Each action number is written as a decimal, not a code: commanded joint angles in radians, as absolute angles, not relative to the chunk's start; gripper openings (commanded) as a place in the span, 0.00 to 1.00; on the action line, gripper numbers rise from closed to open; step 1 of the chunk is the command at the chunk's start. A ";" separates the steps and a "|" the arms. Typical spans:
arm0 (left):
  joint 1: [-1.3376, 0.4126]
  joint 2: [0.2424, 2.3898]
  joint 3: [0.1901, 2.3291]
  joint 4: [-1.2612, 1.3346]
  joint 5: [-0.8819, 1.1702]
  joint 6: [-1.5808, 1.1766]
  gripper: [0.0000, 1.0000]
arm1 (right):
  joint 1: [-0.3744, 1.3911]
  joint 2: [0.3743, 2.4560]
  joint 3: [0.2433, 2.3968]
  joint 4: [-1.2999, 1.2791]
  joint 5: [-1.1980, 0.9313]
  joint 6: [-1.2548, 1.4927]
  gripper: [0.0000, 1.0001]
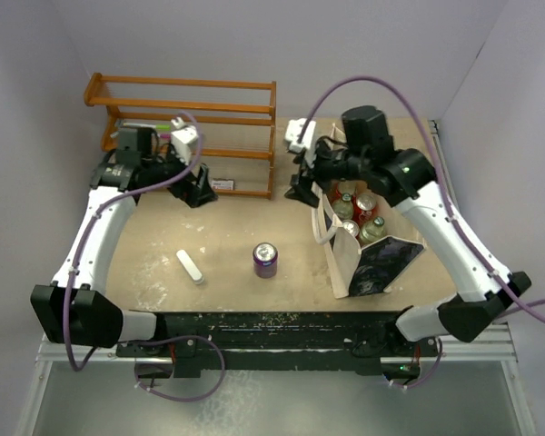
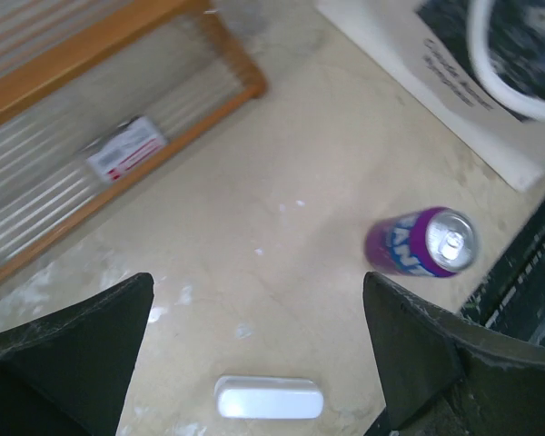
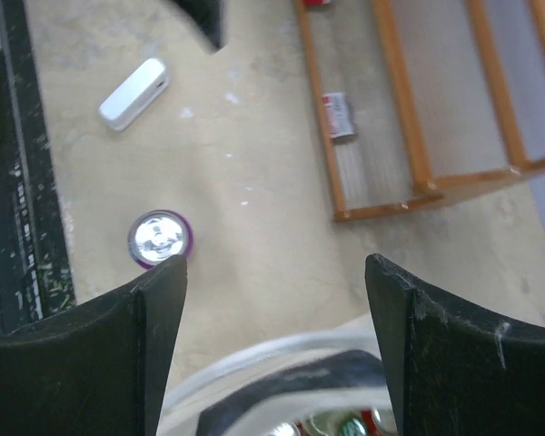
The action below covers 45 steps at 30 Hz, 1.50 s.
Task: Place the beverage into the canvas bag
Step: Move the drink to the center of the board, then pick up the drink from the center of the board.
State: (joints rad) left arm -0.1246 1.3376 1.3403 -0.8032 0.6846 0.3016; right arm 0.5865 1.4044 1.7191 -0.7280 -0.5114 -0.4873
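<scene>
The purple can stands upright left of the canvas bag. Both arms' jaws gape empty; the right gripper should clasp it mid-body, kept vertical.

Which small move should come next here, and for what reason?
Probably the right gripper should leave the canvas bag and travel toward the purple can. Its jaws are open and empty just left of the bag's mouth, while that can stands upright on the table, outside the bag. The left gripper, also open, could serve too.
</scene>
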 commanded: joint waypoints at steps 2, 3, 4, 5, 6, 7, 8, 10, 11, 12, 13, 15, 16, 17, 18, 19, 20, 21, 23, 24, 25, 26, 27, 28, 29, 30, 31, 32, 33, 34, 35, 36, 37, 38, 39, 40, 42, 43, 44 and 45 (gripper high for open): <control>0.069 1.310 1.314 -0.695 0.692 0.133 0.99 | 0.747 1.493 1.701 -0.780 -0.397 -0.563 0.82; 0.092 1.304 1.308 -0.689 0.699 0.124 0.99 | 0.772 1.506 1.677 -0.776 -0.382 -0.571 0.83; 0.110 1.297 1.301 -0.680 0.714 0.118 0.99 | 0.801 1.522 1.653 -0.767 -0.373 -0.580 0.84; 0.122 1.290 1.293 -0.672 0.733 0.113 0.99 | 0.818 1.537 1.620 -0.763 -0.367 -0.589 0.85; 0.131 1.281 1.285 -0.663 0.749 0.108 0.99 | 0.830 1.553 1.599 -0.762 -0.361 -0.597 0.86; 0.134 1.273 1.278 -0.657 0.763 0.106 0.99 | 0.840 1.568 1.579 -0.758 -0.358 -0.604 0.86; 0.136 1.267 1.274 -0.654 0.773 0.104 0.99 | 0.847 1.581 1.558 -0.753 -0.359 -0.607 0.87; 0.139 1.251 1.271 -0.653 0.779 0.105 0.99 | 0.861 1.608 1.521 -0.746 -0.362 -0.615 0.88; 0.140 1.244 1.269 -0.650 0.779 0.106 0.99 | 0.865 1.621 1.501 -0.738 -0.363 -0.619 0.88; 0.141 1.238 1.266 -0.648 0.783 0.106 0.99 | 0.870 1.636 1.485 -0.734 -0.362 -0.619 0.88; 0.142 1.233 1.264 -0.644 0.788 0.105 0.99 | 0.873 1.655 1.474 -0.737 -0.359 -0.623 0.88; 0.144 1.232 1.262 -0.644 0.802 0.106 0.99 | 0.876 1.691 1.458 -0.730 -0.351 -0.623 0.89; 0.144 1.234 1.262 -0.643 0.808 0.105 0.99 | 0.876 1.701 1.445 -0.714 -0.346 -0.618 0.89; 0.145 1.235 1.261 -0.645 0.812 0.106 0.99 | 0.877 1.707 1.432 -0.694 -0.340 -0.612 0.90; 0.146 1.234 1.263 -0.645 0.814 0.106 0.99 | 0.877 1.713 1.421 -0.676 -0.332 -0.607 0.90; 0.147 1.235 1.262 -0.646 0.817 0.105 0.99 | 0.877 1.718 1.415 -0.662 -0.328 -0.602 0.90; 0.147 1.234 1.262 -0.645 0.818 0.105 0.99 | 0.878 1.724 1.408 -0.651 -0.323 -0.599 0.90; 0.147 1.233 1.260 -0.645 0.819 0.105 0.99 | 0.879 1.730 1.404 -0.644 -0.324 -0.595 0.90; 0.149 1.231 1.258 -0.644 0.822 0.105 0.99 | 0.880 1.743 1.398 -0.625 -0.324 -0.590 0.89; 0.149 1.231 1.258 -0.642 0.822 0.105 0.99 | 0.880 1.749 1.393 -0.619 -0.328 -0.587 0.88; 0.150 1.232 1.258 -0.642 0.821 0.104 0.99 | 0.882 1.757 1.390 -0.611 -0.333 -0.585 0.87; 0.150 1.232 1.257 -0.641 0.821 0.103 0.99 | 0.883 1.763 1.389 -0.605 -0.340 -0.582 0.86; 0.150 1.232 1.256 -0.639 0.819 0.102 0.99 | 0.886 1.770 1.387 -0.599 -0.346 -0.579 0.83; 0.151 1.233 1.256 -0.638 0.817 0.099 0.99 | 0.888 1.777 1.387 -0.594 -0.353 -0.576 0.82; 0.152 1.234 1.256 -0.638 0.816 0.097 0.99 | 0.889 1.782 1.389 -0.590 -0.357 -0.572 0.80; 0.152 1.235 1.256 -0.635 0.813 0.096 0.99 | 0.891 1.787 1.387 -0.586 -0.362 -0.570 0.79; 0.152 1.234 1.254 -0.634 0.810 0.093 0.99 | 0.894 1.790 1.387 -0.583 -0.365 -0.568 0.78; 0.152 1.234 1.252 -0.633 0.808 0.094 0.99 | 0.896 1.792 1.386 -0.581 -0.370 -0.566 0.77; 0.152 1.232 1.250 -0.631 0.806 0.093 0.99 | 0.898 1.792 1.384 -0.579 -0.375 -0.565 0.77; 0.152 1.233 1.247 -0.629 0.807 0.093 0.99 | 0.900 1.792 1.383 -0.577 -0.383 -0.563 0.77; 0.152 1.232 1.243 -0.626 0.806 0.093 0.99 | 0.902 1.790 1.380 -0.575 -0.386 -0.563 0.77; 0.152 1.232 1.239 -0.624 0.807 0.092 0.99 | 0.903 1.789 1.376 -0.573 -0.391 -0.563 0.75; 0.152 1.231 1.235 -0.621 0.806 0.093 0.99 | 0.904 1.787 1.374 -0.570 -0.394 -0.563 0.73; 0.152 1.230 1.234 -0.618 0.805 0.094 0.99 | 0.905 1.787 1.373 -0.569 -0.395 -0.563 0.71; 0.152 1.230 1.231 -0.616 0.804 0.094 0.99 | 0.905 1.787 1.372 -0.570 -0.397 -0.562 0.67; 0.152 1.229 1.230 -0.615 0.804 0.094 0.99 | 0.905 1.786 1.371 -0.572 -0.400 -0.563 0.64; 0.151 1.232 1.227 -0.611 0.804 0.094 0.99 | 0.905 1.781 1.374 -0.579 -0.408 -0.565 0.55; 0.152 1.233 1.225 -0.608 0.803 0.094 0.99 | 0.905 1.777 1.379 -0.587 -0.413 -0.566 0.52; 0.152 1.235 1.221 -0.603 0.803 0.095 0.99 | 0.905 1.774 1.387 -0.600 -0.420 -0.568 0.48; 0.152 1.238 1.215 -0.596 0.801 0.096 0.99 | 0.905 1.770 1.401 -0.617 -0.431 -0.570 0.44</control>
State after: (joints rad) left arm 0.1440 1.2507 1.2282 -0.6521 0.7845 0.1051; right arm 0.8978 1.7981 1.3777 -0.5892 -0.3637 -0.5682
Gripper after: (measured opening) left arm 0.992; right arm 0.692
